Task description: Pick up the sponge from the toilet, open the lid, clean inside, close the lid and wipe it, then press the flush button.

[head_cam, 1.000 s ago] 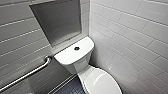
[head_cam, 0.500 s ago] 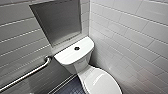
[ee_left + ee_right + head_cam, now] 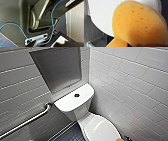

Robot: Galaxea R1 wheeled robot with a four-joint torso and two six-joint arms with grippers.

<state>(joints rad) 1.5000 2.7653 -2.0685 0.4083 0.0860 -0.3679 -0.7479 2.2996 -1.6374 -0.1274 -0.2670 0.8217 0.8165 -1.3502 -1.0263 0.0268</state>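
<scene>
Head view differs from the frame half a second earlier: the toilet has the lid down, with the sponge now in view at the lid's front edge (looming large in the right wrist view). The left end effector grips nothing; the right end effector grips the sponge.

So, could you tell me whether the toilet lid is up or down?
Down: the lid lies flat on the toilet, glossy top facing up.
</scene>
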